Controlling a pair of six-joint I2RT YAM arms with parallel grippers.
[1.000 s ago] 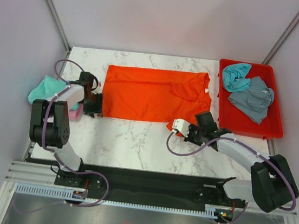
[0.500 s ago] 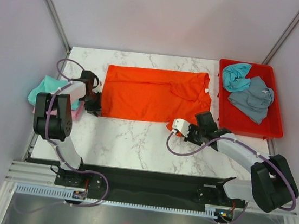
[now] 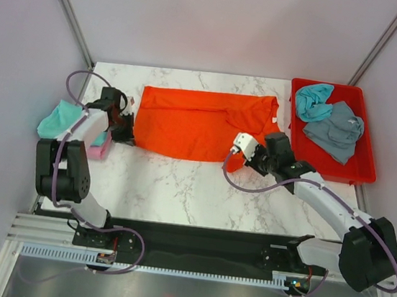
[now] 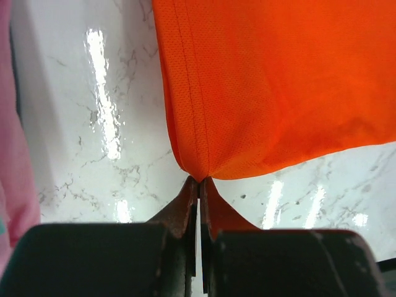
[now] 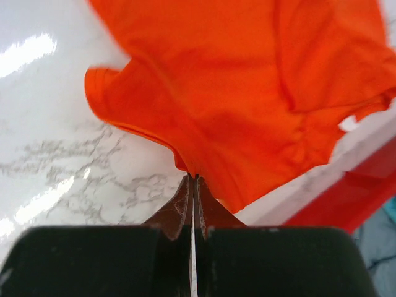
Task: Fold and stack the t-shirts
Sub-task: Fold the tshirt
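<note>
While the bright orange cloth t-shirt [image 3: 194, 123] lies spread across the white marbled table [image 3: 165, 184], the left gripper [image 4: 198, 185] is clamped on its near-left hem corner; the right gripper [image 5: 193, 180] pinches its near-right edge; raising both ends evenly and together should keep the fold straight.

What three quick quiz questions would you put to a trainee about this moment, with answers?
1. True or false: the left gripper and the right gripper are both shut on the orange t-shirt.
2. What lies in the red tray? A) a towel B) a teal shirt and a grey-blue shirt C) nothing
3. Fill in: the pink shirt sits at the ___ edge of the table.
Key: 1 true; 2 B; 3 left.
</note>
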